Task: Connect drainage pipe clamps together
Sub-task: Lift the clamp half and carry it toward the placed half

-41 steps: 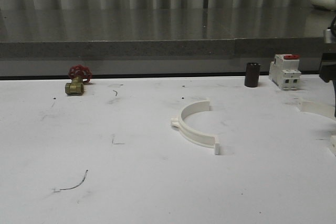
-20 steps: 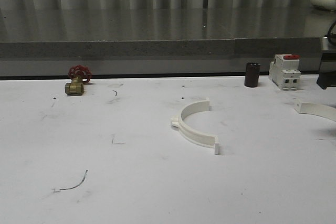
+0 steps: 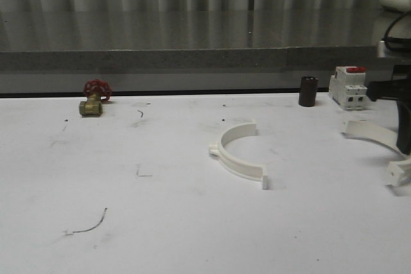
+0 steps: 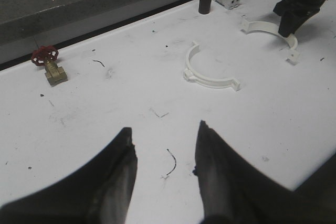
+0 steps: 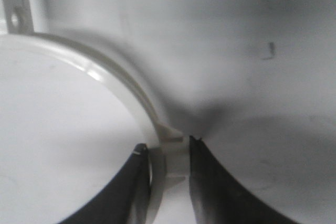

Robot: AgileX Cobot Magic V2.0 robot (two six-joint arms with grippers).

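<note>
Two clamps lie on the white table [image 3: 160,222]. My right gripper [image 5: 169,153] pinches the far-right clamp [image 3: 371,134] at mid-arc, both fingers pressed against its band. The other clamp [image 3: 236,157] rests near the table's middle, well apart. My left gripper [image 4: 164,153] hangs spread above bare table.

Two white plastic half-ring pipe clamps, separate, well apart on the white table.

First clamp half [image 3: 236,155]: lies flat near table centre, arc bulging toward the left, open side facing right; small square tabs at both ends, a little lug on the outer curve.

Second clamp half [image 3: 371,134]: at the right edge of the table, pinched mid-arc between the right gripper's [image 5: 167,153] fingers; holed end tab visible.
</note>
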